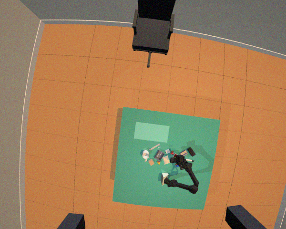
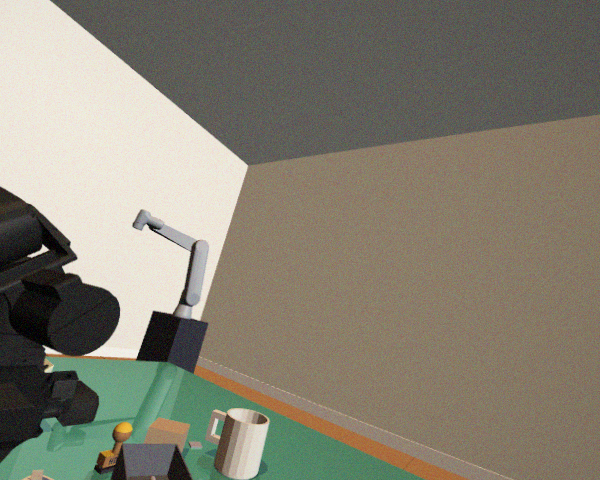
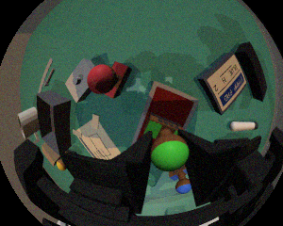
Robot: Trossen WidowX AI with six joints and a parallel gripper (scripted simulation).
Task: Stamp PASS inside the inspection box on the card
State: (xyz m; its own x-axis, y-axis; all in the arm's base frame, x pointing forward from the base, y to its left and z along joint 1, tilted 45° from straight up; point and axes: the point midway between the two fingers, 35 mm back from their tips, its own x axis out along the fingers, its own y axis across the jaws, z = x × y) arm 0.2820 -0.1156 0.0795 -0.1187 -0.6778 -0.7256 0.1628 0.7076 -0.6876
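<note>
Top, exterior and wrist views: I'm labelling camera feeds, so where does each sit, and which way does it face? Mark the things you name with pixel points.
Top: high overhead, facing down at the green bench (image 1: 143, 192); the whole arm (image 1: 192, 176) shows.
Exterior: low beside the bench, looking across it and tilted up toward walls and ceiling; dark arm parts (image 2: 11, 320) fill the left edge.
Wrist: on the arm near the gripper (image 3: 166, 141), looking past its fingers at the green-knobbed stamp (image 3: 170, 154) and red pad (image 3: 172, 105).
Top and exterior share the white mug (image 1: 145, 154) (image 2: 241, 444).
</note>
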